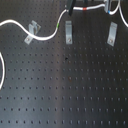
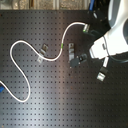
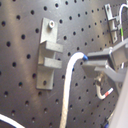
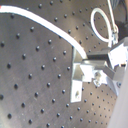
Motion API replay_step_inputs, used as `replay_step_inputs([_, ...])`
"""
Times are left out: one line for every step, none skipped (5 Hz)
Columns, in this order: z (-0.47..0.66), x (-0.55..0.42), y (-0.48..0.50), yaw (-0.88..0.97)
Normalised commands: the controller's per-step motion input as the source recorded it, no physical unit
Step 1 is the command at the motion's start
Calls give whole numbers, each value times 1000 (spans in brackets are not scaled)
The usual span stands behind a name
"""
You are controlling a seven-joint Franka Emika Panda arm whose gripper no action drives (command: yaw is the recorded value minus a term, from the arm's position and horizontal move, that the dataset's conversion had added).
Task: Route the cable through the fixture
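Observation:
The white cable point(image 1: 42, 36) lies on the black perforated board, curving in from the first exterior view's left. It runs against the left metal fixture point(image 1: 32, 31) and rises past a green band to my gripper point(image 1: 71, 9) at the top. In the second exterior view my gripper point(image 2: 76, 61) hangs beside the middle fixture point(image 2: 72, 49), and the cable point(image 2: 20, 46) loops back to a blue end. In the first wrist view the gripper point(image 3: 92, 62) is shut on the cable point(image 3: 70, 85), next to a fixture point(image 3: 49, 55). The second wrist view shows the cable point(image 4: 50, 27) running through the gripper point(image 4: 97, 67).
A third fixture point(image 1: 113, 32) stands at the first exterior view's right, seen too in the second exterior view point(image 2: 102, 75). More cable with a red band point(image 1: 86, 9) loops behind the gripper. The white arm point(image 2: 112, 40) fills the second exterior view's right.

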Motion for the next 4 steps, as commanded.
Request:
replay_step_inputs([-222, 224, 364, 448])
replay_step_inputs([-198, 117, 527, 434])
replay_step_inputs([-159, 48, 521, 551])
replay_step_inputs([-58, 66, 468, 640])
